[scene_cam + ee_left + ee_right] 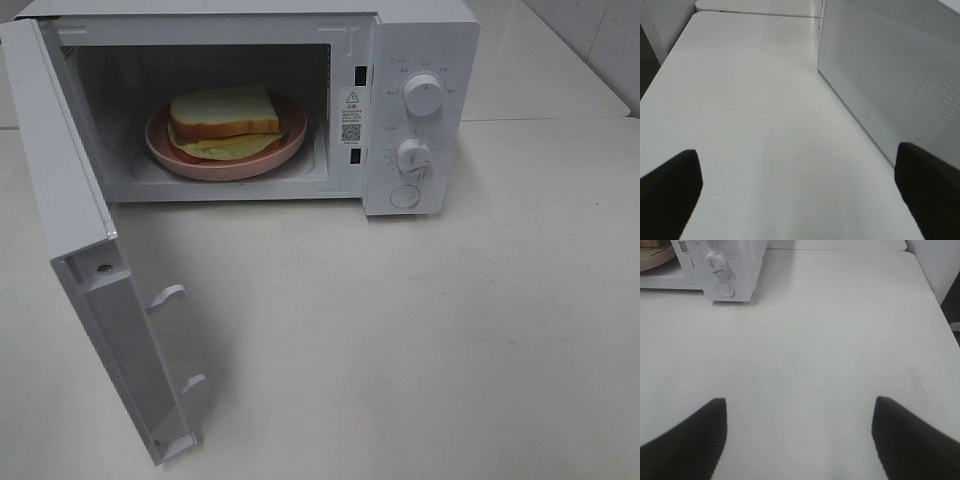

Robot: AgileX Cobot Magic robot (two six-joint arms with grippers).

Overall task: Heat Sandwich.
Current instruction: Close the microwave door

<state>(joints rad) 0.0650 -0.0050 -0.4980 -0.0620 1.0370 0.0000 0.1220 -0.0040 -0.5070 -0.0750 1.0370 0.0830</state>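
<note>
Starting with the white table (450, 330), we found the microwave (455, 60) standing at its far side with the cavity exposed. The door (60, 190) was swung wide on its left hinge, its inner face turned to the right. Neither arm showed in the high view. Seen from its own wrist, the left gripper (796, 165) hung over bare table just beside the perforated outer face of the door, jaws spread wide and holding nothing. The right gripper (799, 405) hovered over the table in front of the control panel, well apart from it, jaws likewise parted and empty. Inside the cavity lay a round pink plate (292, 150), and on it rested the sandwich (225, 112), flat, with its pale yellow-green layer poking out beneath the bread toward the front. We judged the loading done, since plate and sandwich sat fully inside. What was left, as we read it, was shutting the door and then setting the upper knob (423, 95) and the lower knob (412, 156) to start the heating. We thought the left gripper the better placed to push the door.
</note>
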